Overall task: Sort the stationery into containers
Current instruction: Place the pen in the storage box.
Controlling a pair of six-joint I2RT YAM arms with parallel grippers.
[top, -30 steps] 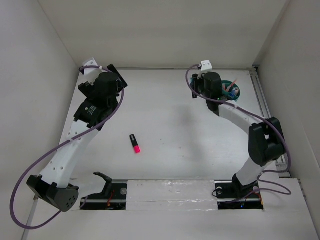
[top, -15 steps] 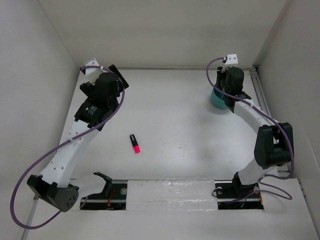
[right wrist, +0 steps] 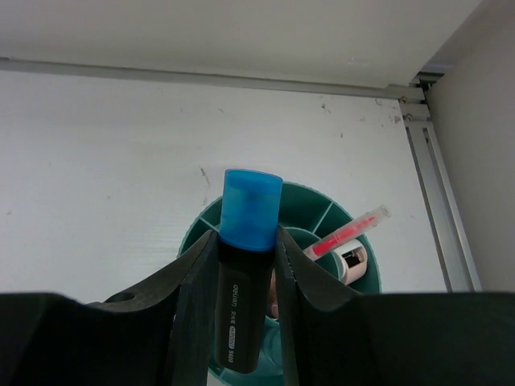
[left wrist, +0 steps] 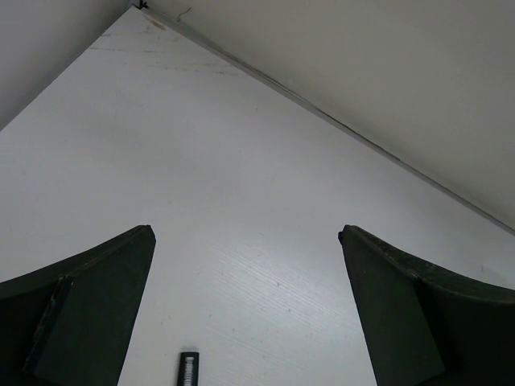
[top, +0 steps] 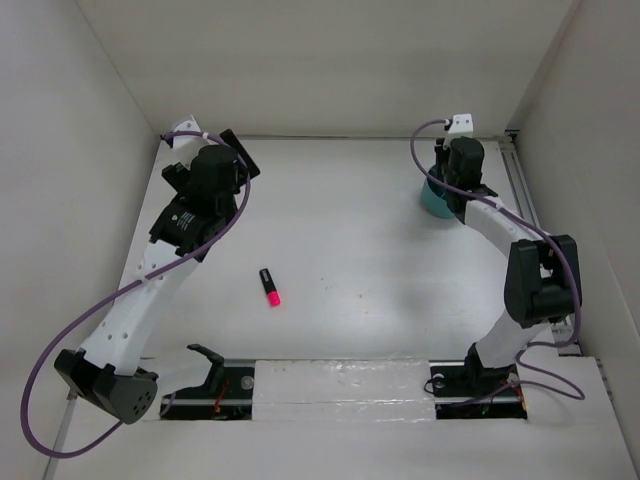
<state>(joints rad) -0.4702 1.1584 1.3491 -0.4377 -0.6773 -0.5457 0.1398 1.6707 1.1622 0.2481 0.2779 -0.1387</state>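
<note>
My right gripper is shut on a black marker with a blue cap and holds it over the round teal organiser. In the top view the right gripper covers most of the organiser at the far right. A pink pencil and a white item lie in the organiser. A black marker with a pink cap lies on the table near the front left; its black end shows in the left wrist view. My left gripper is open and empty at the far left.
White walls close in the table on the left, back and right. A metal rail runs along the right edge beside the organiser. The arm bases stand at the near edge.
My right gripper with the blue-capped marker has moved right from beside the organiser to above it. The left arm has not moved.
</note>
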